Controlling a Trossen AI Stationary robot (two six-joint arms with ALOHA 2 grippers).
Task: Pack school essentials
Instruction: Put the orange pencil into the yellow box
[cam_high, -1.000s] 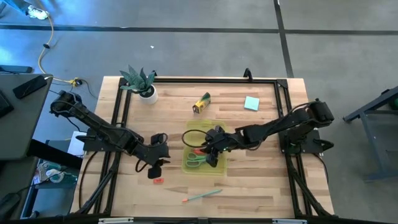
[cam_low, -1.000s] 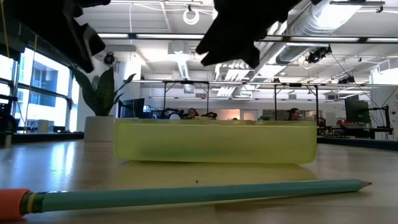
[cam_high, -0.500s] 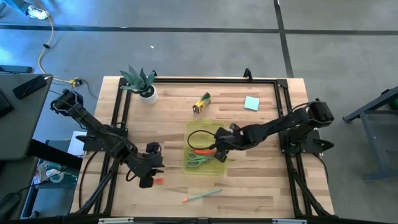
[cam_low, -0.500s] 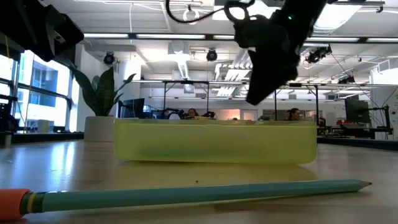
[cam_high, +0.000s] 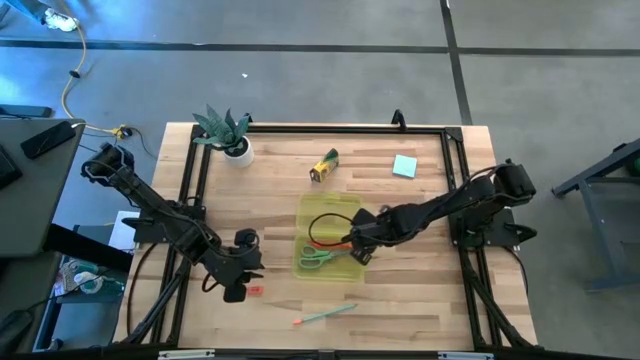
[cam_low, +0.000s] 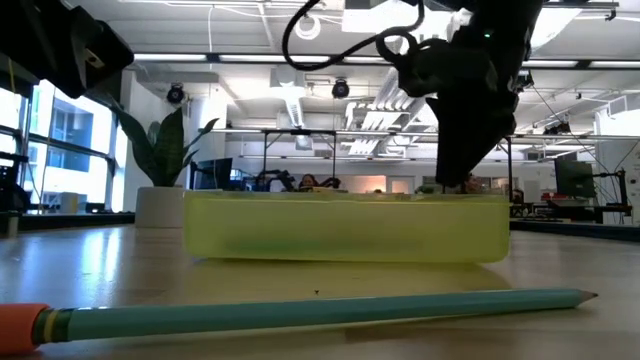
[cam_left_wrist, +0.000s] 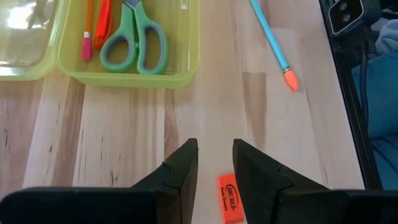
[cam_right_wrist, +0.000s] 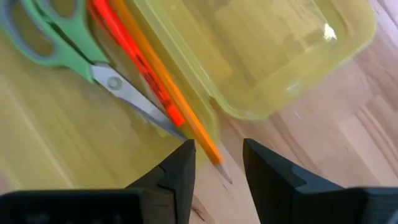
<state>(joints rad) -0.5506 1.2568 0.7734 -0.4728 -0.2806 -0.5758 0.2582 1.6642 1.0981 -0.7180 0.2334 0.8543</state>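
Note:
The translucent yellow-green case (cam_high: 329, 238) lies open mid-table. Its tray holds the green-handled scissors (cam_high: 318, 258), a red pen (cam_right_wrist: 134, 59) and an orange pencil (cam_right_wrist: 180, 106), whose tip (cam_right_wrist: 219, 163) sticks out over the tray's rim. My right gripper (cam_right_wrist: 216, 163) is open above that rim, a finger on either side of the tip. My left gripper (cam_left_wrist: 215, 163) is open, pointing down over the small red eraser (cam_left_wrist: 231, 199) on the wood. A teal pencil (cam_high: 325, 314) lies near the near edge. The crayon box (cam_high: 323, 166) and the teal notepad (cam_high: 404, 165) lie toward the far edge.
A green plant in a white pot (cam_high: 231, 137) stands at the far left corner. A black cable (cam_high: 322, 220) loops over the case's lid. Bare wood lies between the case and the near edge, around the teal pencil (cam_low: 300, 312).
My left gripper has swung from beside the case toward the near left, down over the eraser, then stayed there. My right gripper has shifted over the tray toward its right rim and come lower.

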